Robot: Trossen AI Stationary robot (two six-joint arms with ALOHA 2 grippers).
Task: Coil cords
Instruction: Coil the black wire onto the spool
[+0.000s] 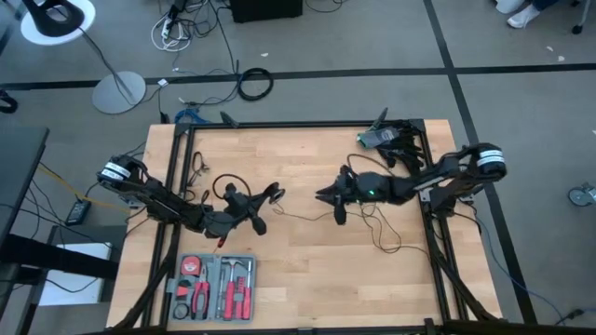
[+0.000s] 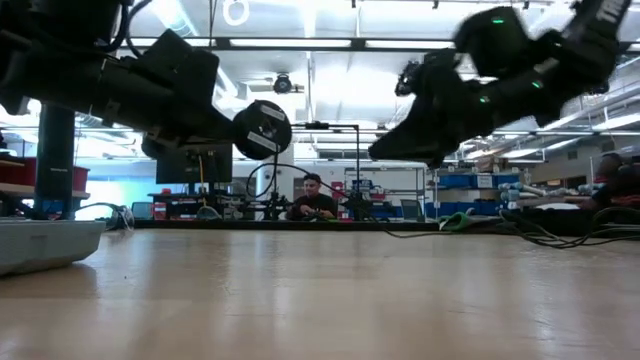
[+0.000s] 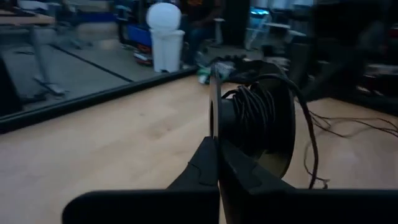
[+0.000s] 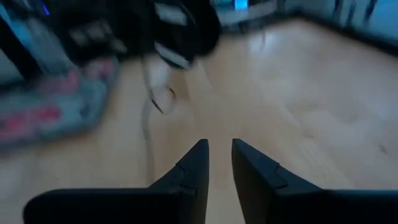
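The puck is a small round black spool with black cord wound on it. My left gripper is shut on it left of the table's middle, and it also shows in the low view. A thin black strand hangs from the spool. The loose cord lies in slack loops on the table toward the right. My right gripper hovers right of the spool, pointing at it. Its fingers are a narrow gap apart, with nothing between them. My left gripper pinches the rim of one of the spool's disc faces between its two fingers. The fingers come roughly level from the table's left. The spool stands on edge with its axis level, lifted clear of the table, and the strand hangs slack from it.
A grey tray of red-handled tools sits at the near left edge and also shows in the low view. A dark device with cables sits at the far right corner. Another black cord loop lies behind my left gripper. People sit in the room beyond.
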